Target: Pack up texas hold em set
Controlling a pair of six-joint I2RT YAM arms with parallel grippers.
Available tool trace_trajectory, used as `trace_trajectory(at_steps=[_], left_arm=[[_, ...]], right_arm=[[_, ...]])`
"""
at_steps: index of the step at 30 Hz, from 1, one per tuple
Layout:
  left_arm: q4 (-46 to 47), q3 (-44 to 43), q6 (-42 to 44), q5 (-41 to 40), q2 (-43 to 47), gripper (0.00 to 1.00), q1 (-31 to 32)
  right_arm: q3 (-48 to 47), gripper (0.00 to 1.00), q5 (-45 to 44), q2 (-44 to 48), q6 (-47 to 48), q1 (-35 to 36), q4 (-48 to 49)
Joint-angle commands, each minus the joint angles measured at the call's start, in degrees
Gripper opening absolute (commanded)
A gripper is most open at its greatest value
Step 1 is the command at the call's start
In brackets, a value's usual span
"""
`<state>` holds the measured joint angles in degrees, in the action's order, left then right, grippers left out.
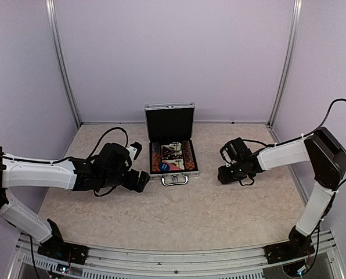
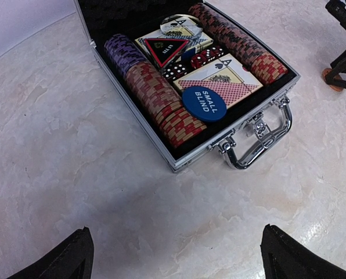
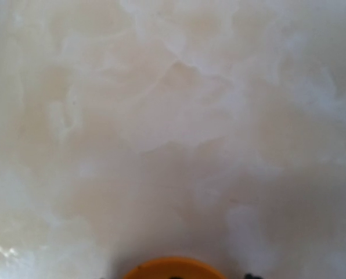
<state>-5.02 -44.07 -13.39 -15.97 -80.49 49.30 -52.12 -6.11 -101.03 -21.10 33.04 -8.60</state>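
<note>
1. One orange chip (image 3: pixel 173 268) lies by the right gripper (image 1: pixel 224 173), whose jaw width I cannot tell; a poor pinch could flick it away
2. Left gripper (image 2: pixel 179 258), jaws wide, hovers beside the open case (image 1: pixel 169 122) at centre back; a nudge could shift it

Pale marbled table (image 1: pixel 179 215) with open silver case (image 1: pixel 170 123) towards its back, small orange disc (image 3: pixel 168 267) alongside.
</note>
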Motion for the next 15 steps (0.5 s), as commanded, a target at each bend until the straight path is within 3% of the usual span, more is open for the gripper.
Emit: trace_trajectory(at_steps=[1,15], left_arm=[[0.09,0.52,-0.67,-0.30,1.46,0.99,0.36],[0.03,-0.25,-1.29,0.23,0.13,0.99,0.52]], right_arm=[[2.65,0.44,2.96,-3.44,-0.87,1.83,-5.33],[2.39,0.44,0.92,-0.14,-0.17,2.01,-5.25]])
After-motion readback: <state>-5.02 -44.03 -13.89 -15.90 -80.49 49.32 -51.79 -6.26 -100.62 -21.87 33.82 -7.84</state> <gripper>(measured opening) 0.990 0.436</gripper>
